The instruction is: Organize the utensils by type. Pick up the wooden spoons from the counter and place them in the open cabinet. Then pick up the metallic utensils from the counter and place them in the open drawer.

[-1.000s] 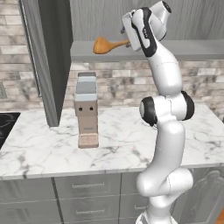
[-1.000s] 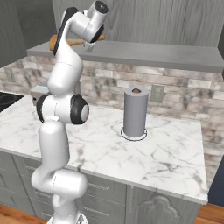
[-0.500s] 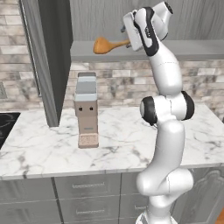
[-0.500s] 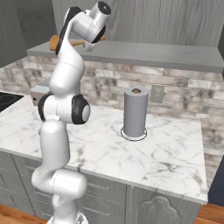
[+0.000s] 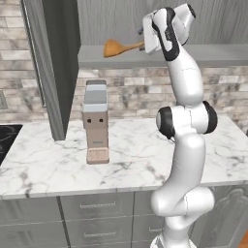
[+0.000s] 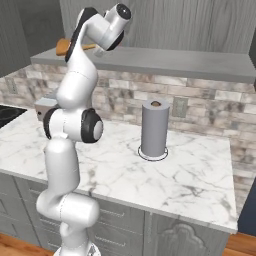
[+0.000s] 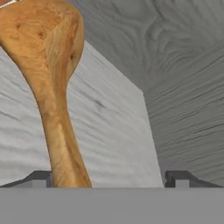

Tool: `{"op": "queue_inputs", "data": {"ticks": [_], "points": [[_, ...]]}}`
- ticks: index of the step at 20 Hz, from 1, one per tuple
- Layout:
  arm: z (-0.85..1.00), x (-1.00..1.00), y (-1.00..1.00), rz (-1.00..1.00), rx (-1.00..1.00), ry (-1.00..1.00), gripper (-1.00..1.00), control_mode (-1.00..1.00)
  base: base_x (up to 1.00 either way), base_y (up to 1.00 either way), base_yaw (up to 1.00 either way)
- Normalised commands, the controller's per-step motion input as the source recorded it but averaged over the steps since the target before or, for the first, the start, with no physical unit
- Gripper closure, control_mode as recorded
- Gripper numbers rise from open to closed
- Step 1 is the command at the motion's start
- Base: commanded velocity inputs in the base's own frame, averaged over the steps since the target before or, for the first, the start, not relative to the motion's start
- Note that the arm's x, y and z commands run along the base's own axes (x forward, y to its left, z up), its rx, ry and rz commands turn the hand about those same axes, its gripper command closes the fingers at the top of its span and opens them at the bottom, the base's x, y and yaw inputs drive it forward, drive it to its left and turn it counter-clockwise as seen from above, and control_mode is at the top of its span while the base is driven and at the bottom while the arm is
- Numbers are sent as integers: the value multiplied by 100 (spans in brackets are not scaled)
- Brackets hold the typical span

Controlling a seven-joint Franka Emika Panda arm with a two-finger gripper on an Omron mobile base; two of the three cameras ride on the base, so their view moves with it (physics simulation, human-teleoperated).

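The wooden spoon (image 5: pixel 116 47) lies on the open cabinet's shelf (image 5: pixel 97 56) — bowl outward in the left base view. The hand view adds what both base views lack: the claw (image 7: pixel 109 177) spread wide, the handle rising just beside its left finger (image 7: pixel 39 178). Whether they touch is unclear. The right base view has the arm covering most of the spoon, and shows a paper towel roll (image 6: pixel 153 129) on the table (image 6: pixel 190 175).
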Motion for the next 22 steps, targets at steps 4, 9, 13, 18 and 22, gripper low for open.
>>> {"op": "queue_inputs", "data": {"ticks": [4, 9, 13, 18, 22], "points": [[0, -2, 10, -20, 15, 17, -100, -100, 0, 0, 0], [-3, -24, 2, -4, 12, 12, -100, -100, 0, 0, 0], [-6, -18, 0, 0, 10, 11, -100, -100, 0, 0, 0], [-3, -6, -2, 2, 8, 8, -100, -100, 0, 0, 0], [0, -53, 0, 3, 2, -12, -100, -100, 0, 0, 0]]}}
